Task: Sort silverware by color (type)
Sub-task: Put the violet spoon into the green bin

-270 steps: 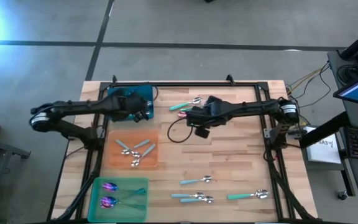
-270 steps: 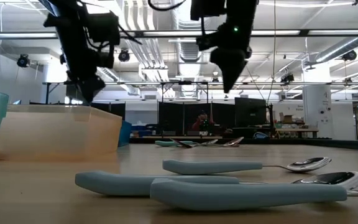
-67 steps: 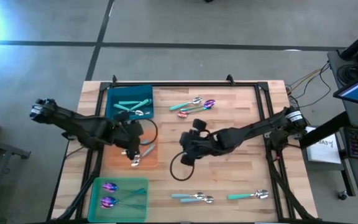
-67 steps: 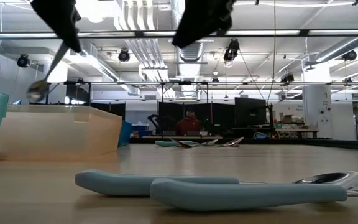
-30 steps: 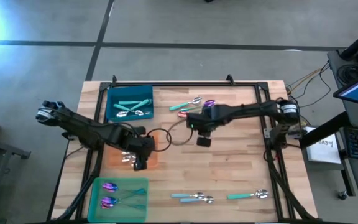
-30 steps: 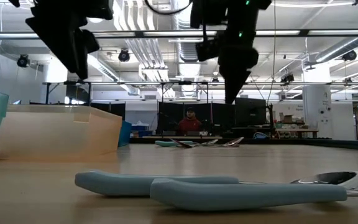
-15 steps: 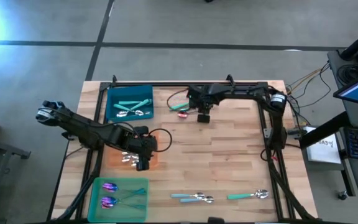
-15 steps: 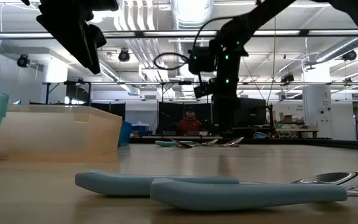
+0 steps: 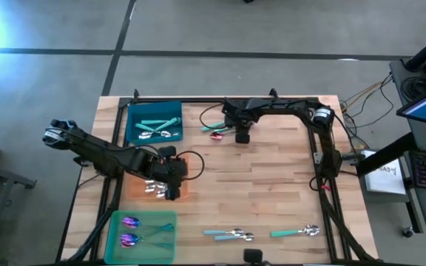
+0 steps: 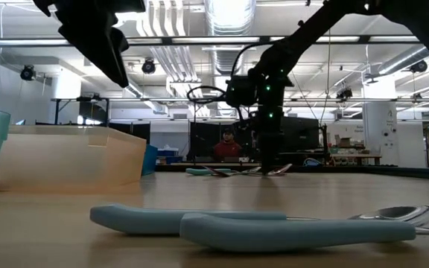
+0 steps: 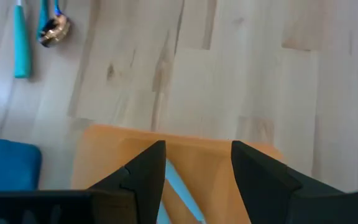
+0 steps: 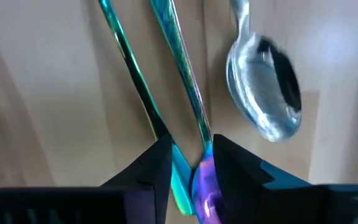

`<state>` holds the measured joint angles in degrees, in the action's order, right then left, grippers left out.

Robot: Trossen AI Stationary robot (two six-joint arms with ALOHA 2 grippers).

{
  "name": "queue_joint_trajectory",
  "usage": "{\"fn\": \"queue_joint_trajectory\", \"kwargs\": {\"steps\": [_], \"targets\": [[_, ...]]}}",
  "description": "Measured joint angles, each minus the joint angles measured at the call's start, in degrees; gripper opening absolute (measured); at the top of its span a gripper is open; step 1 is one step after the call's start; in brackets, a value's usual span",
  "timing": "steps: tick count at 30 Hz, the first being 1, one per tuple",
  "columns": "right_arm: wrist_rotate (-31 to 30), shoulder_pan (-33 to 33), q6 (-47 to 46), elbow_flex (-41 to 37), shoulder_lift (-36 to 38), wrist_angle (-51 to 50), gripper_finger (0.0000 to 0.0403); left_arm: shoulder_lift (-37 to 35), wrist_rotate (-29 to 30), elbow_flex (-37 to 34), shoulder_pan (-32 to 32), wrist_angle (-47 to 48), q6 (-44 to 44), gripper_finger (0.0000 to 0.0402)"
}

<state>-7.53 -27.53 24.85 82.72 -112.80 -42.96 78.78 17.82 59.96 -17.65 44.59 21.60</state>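
My right gripper is down at the table's far middle, over a small group of silverware. In the right wrist view its fingers stand open on either side of an iridescent piece's purple head. Two thin iridescent handles and a silver spoon head lie on the wood beyond. My left gripper hangs open above the orange bin, with a pale-blue handle lying in the bin below the gap. Whether the right fingers touch the purple head, I cannot tell.
A blue bin at the far left holds teal-handled spoons. A green bin at the near left holds purple-headed pieces. More teal-handled spoons lie near the front edge. A black frame borders the table.
My right gripper has gone from the table's middle toward the far edge and come down onto the silverware group lying there.
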Motion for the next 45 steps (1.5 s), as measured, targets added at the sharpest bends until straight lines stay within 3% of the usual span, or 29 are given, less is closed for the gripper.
{"fn": "queue_joint_trajectory", "kwargs": {"steps": [45], "targets": [[0.1, -0.9, 5.2, 0.5, 0.2, 5.6, 0.0102, 0.0, 2.8, 0.0, 0.1, 0.4, -4.6, 0.0166]]}}
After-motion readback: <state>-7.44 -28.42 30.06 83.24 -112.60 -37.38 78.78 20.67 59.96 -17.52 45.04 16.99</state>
